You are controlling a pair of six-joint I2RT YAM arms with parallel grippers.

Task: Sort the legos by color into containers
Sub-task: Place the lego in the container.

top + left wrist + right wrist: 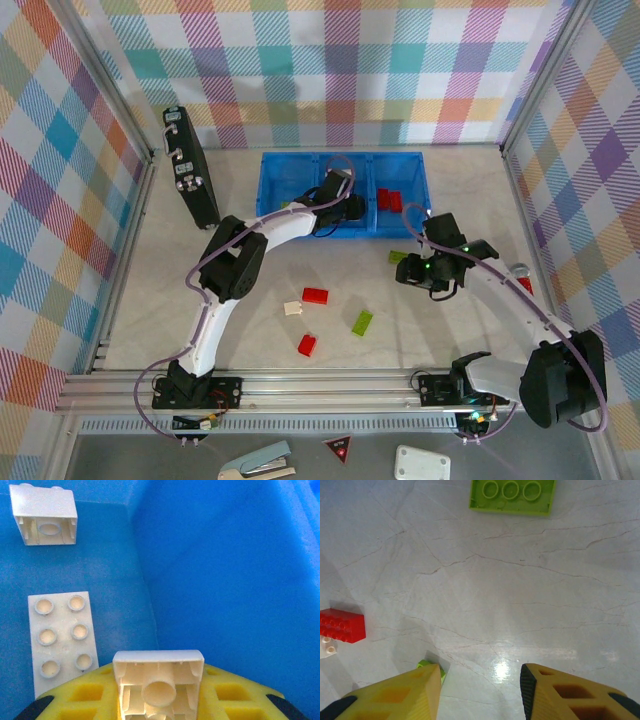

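The blue tray (270,190) lies at the back of the table. My left gripper (350,207) reaches into its middle compartment and is shut on a cream lego (159,685), held hollow side up above the floor (225,580). Two more cream legos (45,515) (60,635) lie there. Red legos (388,198) sit in the right compartment. My right gripper (408,270) (480,680) hovers low over the table, open, with nothing between its fingers. A green sliver (426,664) peeks out beside its left fingertip. A green lego (512,495) lies ahead and a red one (341,625) to the left.
Loose on the table are two red bricks (315,295) (307,345), a cream one (293,308) and two green ones (362,322) (399,258). A black upright device (190,165) stands left of the tray. Checked walls close in three sides.
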